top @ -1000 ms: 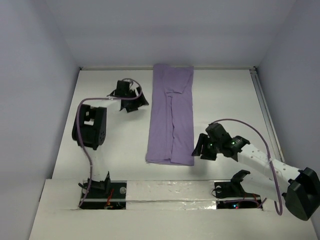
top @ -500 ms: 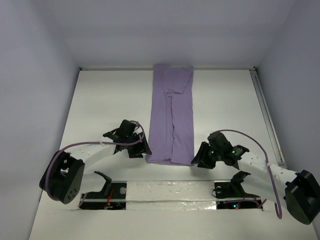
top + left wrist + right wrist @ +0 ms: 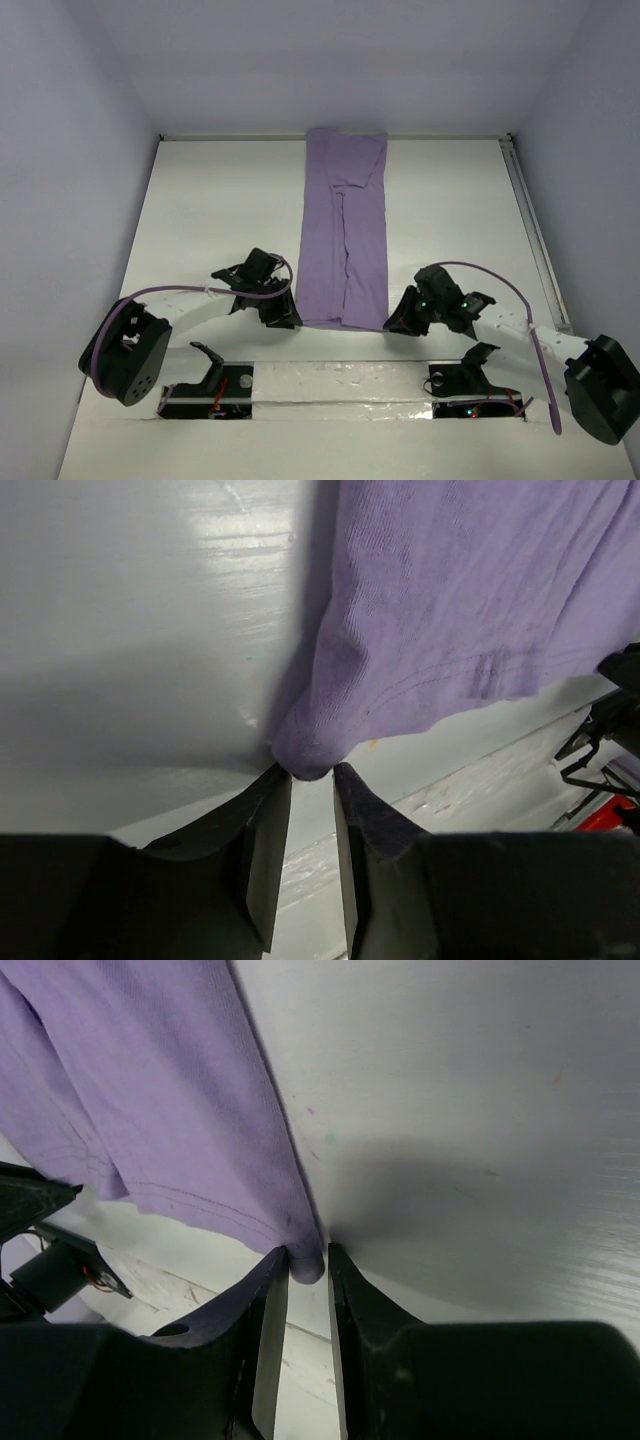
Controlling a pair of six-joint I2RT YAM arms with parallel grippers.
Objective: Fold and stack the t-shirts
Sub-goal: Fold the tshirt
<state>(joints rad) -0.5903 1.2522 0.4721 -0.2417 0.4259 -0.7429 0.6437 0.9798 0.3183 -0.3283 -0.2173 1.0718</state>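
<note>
clearly the t-shirt (image 3: 343, 235) is soft, thin and light: it lies flat on the white tabletop (image 3: 210, 200) as a long narrow strip, already folded lengthwise. it runs from the far wall down the middle to a point just short of the near edge. cloth like this has no stiffness of its own, so i judge it will sag and swing from wherever it is lifted, and the loose layers may slide apart if only the top one is caught. the sensible places to hold are the two near corners of the hem (image 3: 470, 670), where the stitched edge gives a thicker, firmer bite, and both arms are there now. the left fingers (image 3: 262, 830) stand drawn in to a narrow gap with the left hem corner bunched and nipped between their tips. the right fingers (image 3: 265, 1320) stand the same way, pinching the right hem corner. both are grasping cloth, though how many layers each pair has, and how firm the bite is, cannot be told from these views. since the fabric weighs almost nothing, the risk is less a drop than a crooked fold, so the two corners should be carried level and together toward the far end.
</note>
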